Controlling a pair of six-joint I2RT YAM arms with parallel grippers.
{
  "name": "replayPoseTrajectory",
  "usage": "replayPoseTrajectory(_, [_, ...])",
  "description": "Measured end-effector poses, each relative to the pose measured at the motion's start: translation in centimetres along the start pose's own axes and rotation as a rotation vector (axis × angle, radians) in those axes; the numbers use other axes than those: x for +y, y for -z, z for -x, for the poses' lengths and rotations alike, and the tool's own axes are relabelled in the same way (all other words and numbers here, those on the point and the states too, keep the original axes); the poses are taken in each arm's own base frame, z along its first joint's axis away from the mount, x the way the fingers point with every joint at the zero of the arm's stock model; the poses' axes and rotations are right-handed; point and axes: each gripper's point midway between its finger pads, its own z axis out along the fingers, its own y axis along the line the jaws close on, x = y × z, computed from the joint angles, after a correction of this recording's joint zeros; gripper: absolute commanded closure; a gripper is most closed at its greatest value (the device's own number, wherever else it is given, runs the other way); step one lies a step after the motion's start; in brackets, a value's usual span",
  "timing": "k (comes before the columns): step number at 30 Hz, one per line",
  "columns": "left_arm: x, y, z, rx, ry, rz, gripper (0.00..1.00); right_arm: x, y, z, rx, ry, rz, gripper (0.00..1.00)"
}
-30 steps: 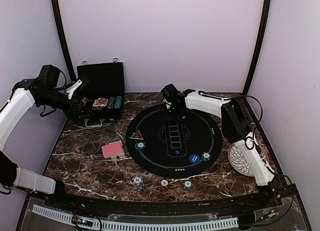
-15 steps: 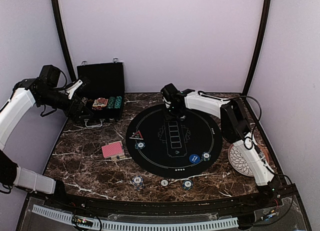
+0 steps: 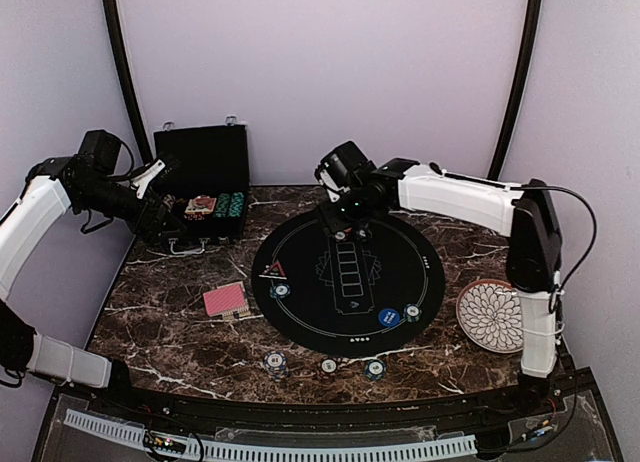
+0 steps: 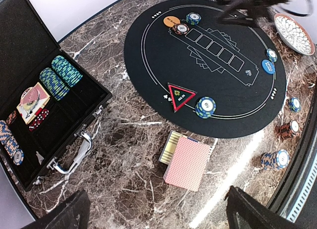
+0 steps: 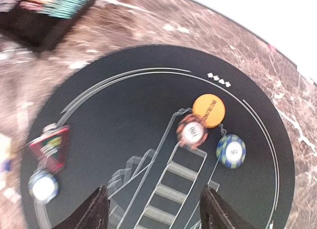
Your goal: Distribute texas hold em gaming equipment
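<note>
Hovering over the far side of the round black mat (image 3: 400, 267), my right pincer (image 5: 153, 201) hangs with its fingers parted and nothing between them. Just beyond its tips lie an orange disc (image 5: 208, 110), an orange-striped chip (image 5: 192, 132) touching it, and a blue-and-green chip (image 5: 231, 151) just beside them. The far seat looks to be served, so I judge this to be the moment between one delivery and the next.

My left pincer (image 4: 158, 211) waits wide open and empty above the table's left side, near the open black case (image 3: 205, 162), where rolls of teal chips (image 4: 59, 75) sit in their slots.

Around the mat, a red-edged triangle marker (image 3: 274, 271) and a chip sit at the left rim, and a blue disc (image 3: 389, 317) with a chip at the near right. Three small chip stacks (image 3: 329, 365) line the near table edge, and a deck of red-backed cards (image 3: 226, 300) lies left of the mat.

Next, I would think, comes a trip back for more pieces: a squared approach from above and a narrow pinch on thin, slippery edges.
</note>
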Motion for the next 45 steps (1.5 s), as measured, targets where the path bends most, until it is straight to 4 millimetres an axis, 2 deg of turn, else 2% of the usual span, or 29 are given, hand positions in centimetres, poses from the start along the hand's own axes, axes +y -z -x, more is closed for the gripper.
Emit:
replayPoseTrajectory(2, [0.0, 0.0, 0.0, 0.000, 0.000, 0.001, 0.01, 1.6, 3.0, -0.7, -0.031, 0.019, 0.042, 0.32])
replayPoseTrajectory(5, [0.0, 0.1, 0.0, -0.002, -0.002, 0.003, 0.01, 4.9, 6.5, -4.7, -0.006, 0.077, 0.126, 0.28])
replayPoseTrajectory(6, [-0.1, 0.2, 0.0, -0.003, -0.003, 0.004, 0.01, 5.8, 7.0, -6.1, 0.010, 0.096, 0.148, 0.27])
replayPoseTrajectory(11, [-0.3, 0.2, 0.1, -0.005, -0.008, 0.001, 0.01, 10.6, 9.2, -16.4, 0.174, 0.240, 0.267, 0.25])
replayPoseTrajectory(15, [-0.3, 0.2, 0.1, -0.004, -0.009, -0.001, 0.01, 13.0, 11.2, -20.7, 0.239, 0.323, 0.349, 0.24])
replayPoseTrajectory(19, [-0.3, 0.2, 0.1, -0.004, -0.008, -0.002, 0.01, 14.8, 12.9, -22.1, 0.252, 0.366, 0.435, 0.21])
replayPoseTrajectory(26, [-0.5, 0.1, 0.1, -0.003, -0.009, -0.010, 0.01, 16.4, 13.7, -23.7, 0.285, 0.439, 0.523, 0.18])
replayPoseTrajectory(34, [-0.6, 0.1, 0.0, 0.001, -0.006, -0.013, 0.01, 17.0, 12.2, -26.5, 0.372, 0.533, 0.545, 0.19])
replayPoseTrajectory(45, [-0.7, 0.2, -0.1, 0.005, -0.003, -0.017, 0.01, 17.7, 10.5, -26.3, 0.371, 0.579, 0.524, 0.27])
